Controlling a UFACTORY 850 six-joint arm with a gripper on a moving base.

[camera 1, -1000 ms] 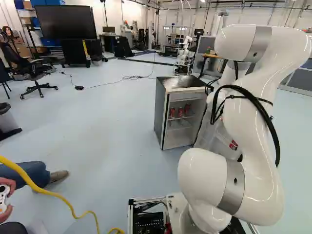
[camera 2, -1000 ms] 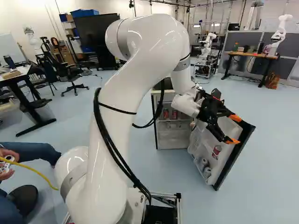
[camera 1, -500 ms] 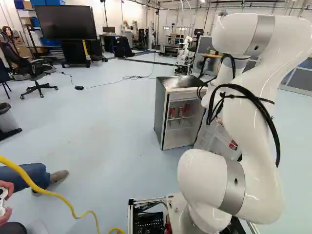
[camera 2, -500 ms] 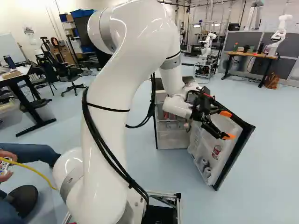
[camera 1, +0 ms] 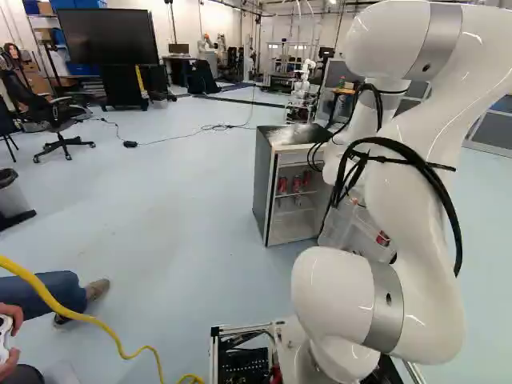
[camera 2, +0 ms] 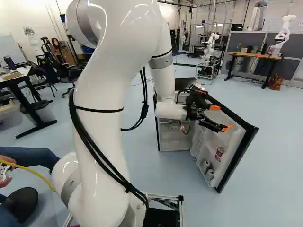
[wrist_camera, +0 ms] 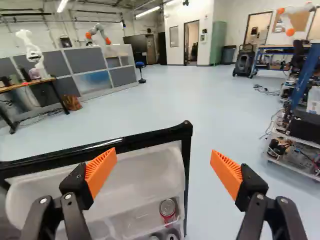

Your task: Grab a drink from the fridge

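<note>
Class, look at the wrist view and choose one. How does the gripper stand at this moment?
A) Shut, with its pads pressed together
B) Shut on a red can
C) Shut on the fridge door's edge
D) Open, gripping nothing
D: the gripper holds its orange pads wide apart, while the red can sits in the open fridge door, between neither pad's grip.

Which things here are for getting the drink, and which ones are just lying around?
For the drink job:
- the little fridge
- its open door
- the red cans on the shelf
- the red can in the door
- the open gripper

Just around:
- the black chair
- the big screen
- the brown bag
</note>
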